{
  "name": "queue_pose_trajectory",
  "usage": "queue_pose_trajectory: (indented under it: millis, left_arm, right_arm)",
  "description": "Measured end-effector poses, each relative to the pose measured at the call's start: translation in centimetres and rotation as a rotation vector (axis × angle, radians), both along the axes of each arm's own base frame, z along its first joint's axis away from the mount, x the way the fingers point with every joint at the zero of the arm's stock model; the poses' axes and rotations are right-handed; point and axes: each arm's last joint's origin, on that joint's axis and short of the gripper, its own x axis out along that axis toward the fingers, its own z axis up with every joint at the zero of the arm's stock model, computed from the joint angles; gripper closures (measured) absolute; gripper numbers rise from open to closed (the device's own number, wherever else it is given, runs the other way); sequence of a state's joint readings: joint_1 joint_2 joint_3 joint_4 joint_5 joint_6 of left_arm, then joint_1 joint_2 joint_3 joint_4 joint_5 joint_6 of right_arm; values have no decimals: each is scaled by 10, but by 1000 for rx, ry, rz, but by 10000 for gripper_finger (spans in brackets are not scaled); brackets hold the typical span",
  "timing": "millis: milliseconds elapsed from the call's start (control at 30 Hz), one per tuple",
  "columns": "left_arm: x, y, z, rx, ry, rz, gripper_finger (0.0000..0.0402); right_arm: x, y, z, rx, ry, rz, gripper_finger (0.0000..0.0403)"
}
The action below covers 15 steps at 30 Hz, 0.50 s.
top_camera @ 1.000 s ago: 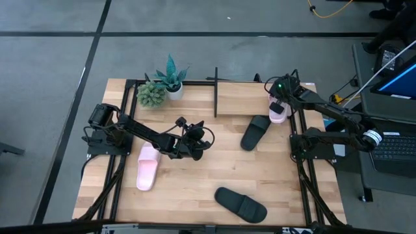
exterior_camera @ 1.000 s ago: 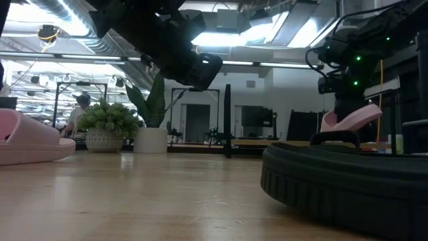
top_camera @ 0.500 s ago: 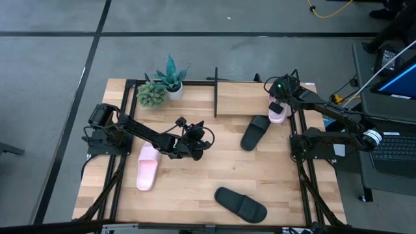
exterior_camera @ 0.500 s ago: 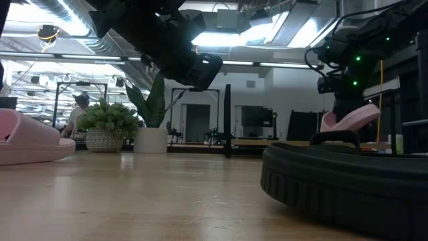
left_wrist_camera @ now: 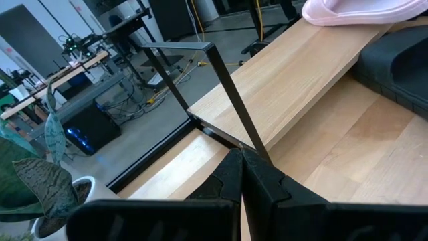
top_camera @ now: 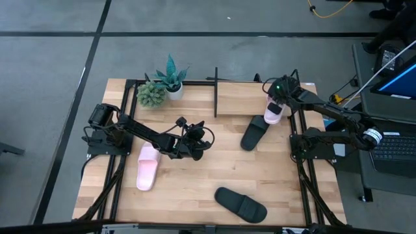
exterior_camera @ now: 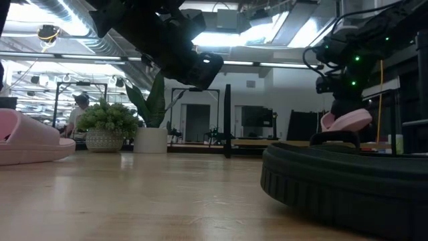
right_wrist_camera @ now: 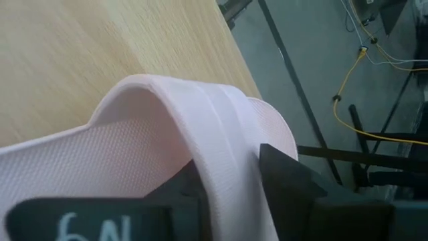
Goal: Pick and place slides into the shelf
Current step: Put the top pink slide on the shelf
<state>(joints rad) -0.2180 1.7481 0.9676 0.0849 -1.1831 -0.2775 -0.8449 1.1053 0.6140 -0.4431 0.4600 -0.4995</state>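
Right gripper [top_camera: 275,103] sits at about 2 o'clock on the table, over the right end of the shelf [top_camera: 244,97], a low black-rod rack with a light wood board. Its fingers [right_wrist_camera: 284,181] straddle the wide strap of a pale pink slip-on slide [top_camera: 273,112]. The right wrist view shows a finger on each side of the strap, but I can't tell whether they still pinch it or have let go. The slide's toe end lies on the board's right end; in the high view its heel end runs off the front edge, and the gripper hides most of the strap. Low view: that slide [exterior_camera: 346,121] looks tilted, its underside hidden behind the near black sole.

Left gripper [top_camera: 198,142] hangs near table centre, fingers [left_wrist_camera: 257,175] pressed together, holding nothing. Its wrist view looks along the shelf board [left_wrist_camera: 294,73], and the pink slide [left_wrist_camera: 358,10] is cut off at the frame edge.

Other slides:
- matte black slide [top_camera: 255,132], about 3 o'clock, leaning against the shelf front just beside the pink one
- second matte black slide [top_camera: 241,203], about 5 o'clock, near the front edge; fills the low view foreground [exterior_camera: 344,184] and blocks what lies behind
- second pale pink slide [top_camera: 147,166], about 8 o'clock, partly under the left arm

Two potted plants [top_camera: 162,86] stand at 11 o'clock. A person [exterior_camera: 81,107] is in the room beyond, too small to make out.
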Motion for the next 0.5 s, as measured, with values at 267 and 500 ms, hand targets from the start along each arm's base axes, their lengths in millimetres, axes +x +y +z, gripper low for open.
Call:
queue_pose_trajectory:
  millis: [267, 500]
  left_arm:
    - [1, 0, 0, -13, 0, -16, 401]
    - [2, -1, 1, -11, -14, -20, 401]
  right_arm:
    - [1, 1, 0, -7, 13, 2, 258]
    - [1, 2, 0, -4, 20, 0, 254]
